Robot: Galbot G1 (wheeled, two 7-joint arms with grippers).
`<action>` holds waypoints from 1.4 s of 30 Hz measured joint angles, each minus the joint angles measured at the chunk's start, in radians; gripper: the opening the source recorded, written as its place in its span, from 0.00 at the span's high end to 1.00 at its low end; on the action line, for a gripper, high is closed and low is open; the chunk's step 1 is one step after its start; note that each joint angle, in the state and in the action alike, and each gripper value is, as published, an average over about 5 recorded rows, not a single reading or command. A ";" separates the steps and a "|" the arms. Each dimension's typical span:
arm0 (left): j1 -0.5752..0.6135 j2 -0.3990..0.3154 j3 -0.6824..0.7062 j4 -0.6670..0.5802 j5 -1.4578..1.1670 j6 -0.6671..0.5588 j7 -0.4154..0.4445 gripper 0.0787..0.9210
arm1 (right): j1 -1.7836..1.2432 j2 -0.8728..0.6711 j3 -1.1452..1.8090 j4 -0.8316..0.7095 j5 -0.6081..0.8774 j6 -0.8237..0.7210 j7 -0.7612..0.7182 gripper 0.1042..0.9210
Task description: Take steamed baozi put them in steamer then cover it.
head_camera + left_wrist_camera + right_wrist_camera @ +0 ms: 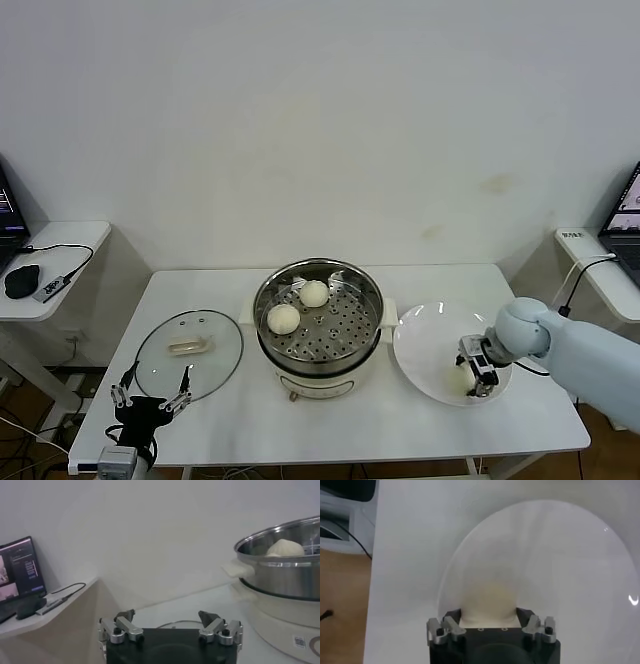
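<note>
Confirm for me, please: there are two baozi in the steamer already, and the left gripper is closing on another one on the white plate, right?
Not quite: it is the right gripper at the baozi on the white plate, as the head view shows. The left gripper waits open near the glass lid. Two baozi do sit in the steamer.

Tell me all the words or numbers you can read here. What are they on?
No text here can be read.
Small sticker on the steamer's white base: too small to read.
Laptop screen on the side desk: blurred lines, unreadable.
White tag on the right side shelf: dark marks, too small to read.
</note>
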 measured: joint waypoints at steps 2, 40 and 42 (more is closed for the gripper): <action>-0.001 0.000 0.000 0.000 0.000 0.000 0.000 0.12 | 0.012 -0.001 -0.005 -0.002 0.005 0.000 -0.008 0.37; -0.004 0.013 -0.009 -0.030 -0.015 0.001 0.000 0.12 | 0.705 0.235 -0.317 0.048 0.366 -0.020 0.022 0.37; -0.002 0.011 -0.013 -0.033 -0.016 0.001 0.000 0.12 | 0.708 0.274 -0.337 0.048 0.381 -0.008 0.040 0.37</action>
